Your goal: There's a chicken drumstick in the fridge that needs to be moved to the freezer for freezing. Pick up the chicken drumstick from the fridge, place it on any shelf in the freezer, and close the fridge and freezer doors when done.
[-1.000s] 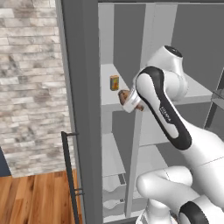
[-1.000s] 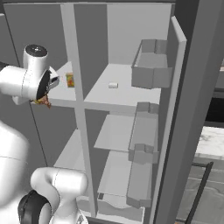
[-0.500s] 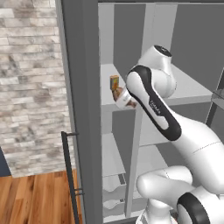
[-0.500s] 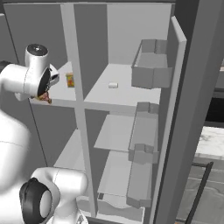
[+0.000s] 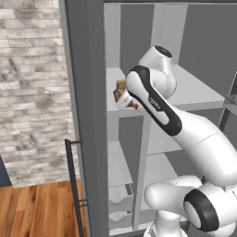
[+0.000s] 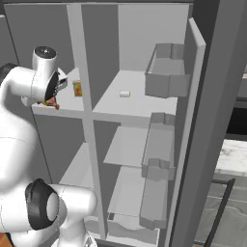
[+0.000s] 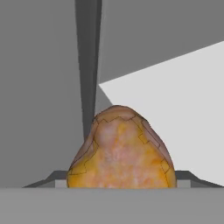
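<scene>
Claw: gripper (image 5: 128, 100) is clamping the chicken drumstick (image 7: 121, 151) between its 2 fingers, so the jaws are standing only as wide as the meat; in the hand view the tips are showing on either side of it.
Drumstick: golden-brown lump is hanging in the claw at the front edge of the shelf (image 5: 112, 99), in the narrower compartment; whether it is touching the board cannot be told.
Beside it: small orange-yellow carton (image 6: 76, 88) is standing upright on the same shelf, just behind the claw.
Arm: white arm is reaching up from the base, its hand bending in over the shelf edge from the front.
Freezer: freezer (image 5: 115, 152) is standing open, with a lower shelf and pale drawers showing below the held meat.
Fridge: fridge (image 6: 140, 96) is lying past the upright divider, also open; a small white object (image 6: 125, 94) is resting on its broad upper shelf.
Doors: freezer door (image 5: 83, 115) is swinging wide with its bar handle (image 5: 74, 185) low down; fridge door (image 6: 212, 111) is carrying 3 grey bins (image 6: 165, 77) on its inner face.
Surroundings: brick wall (image 5: 32, 88) and wooden floor (image 5: 37, 210) are showing beyond the freezer door.
</scene>
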